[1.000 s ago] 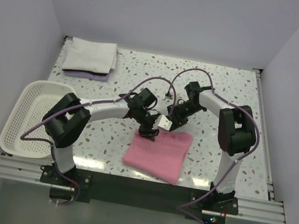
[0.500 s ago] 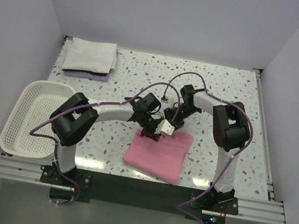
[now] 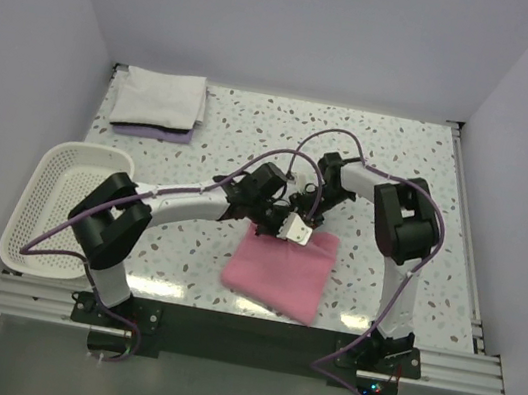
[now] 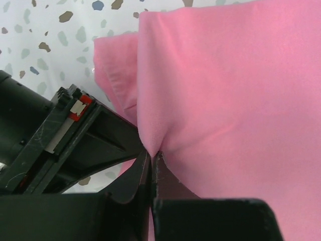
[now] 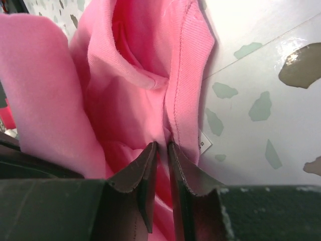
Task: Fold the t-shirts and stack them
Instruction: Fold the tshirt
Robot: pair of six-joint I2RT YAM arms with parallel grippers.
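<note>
The pink t-shirt [image 3: 280,271] lies folded on the table's near middle. Both grippers meet at its far edge. My left gripper [image 3: 278,224] is shut on a pinch of the pink cloth [image 4: 210,85], which puckers up at the fingertips [image 4: 152,153]. Just to its right, my right gripper [image 3: 303,218] is shut on pink fabric next to the ribbed collar [image 5: 188,75], with cloth squeezed between its fingers [image 5: 162,146]. A small size label [image 5: 204,144] shows at the collar. The white t-shirt [image 3: 161,99] rests as a folded rectangle at the far left corner.
A white mesh basket [image 3: 44,206] stands at the left edge. A lavender cloth [image 3: 153,131] peeks out under the white t-shirt. The left arm's black body [image 4: 45,140] shows beside the pink cloth. Speckled tabletop [image 3: 256,125] spreads behind the arms.
Both grippers have closed on the pink t-shirt's far edge. The left arm has reached further right, and the far left corner of the shirt has shifted slightly.
</note>
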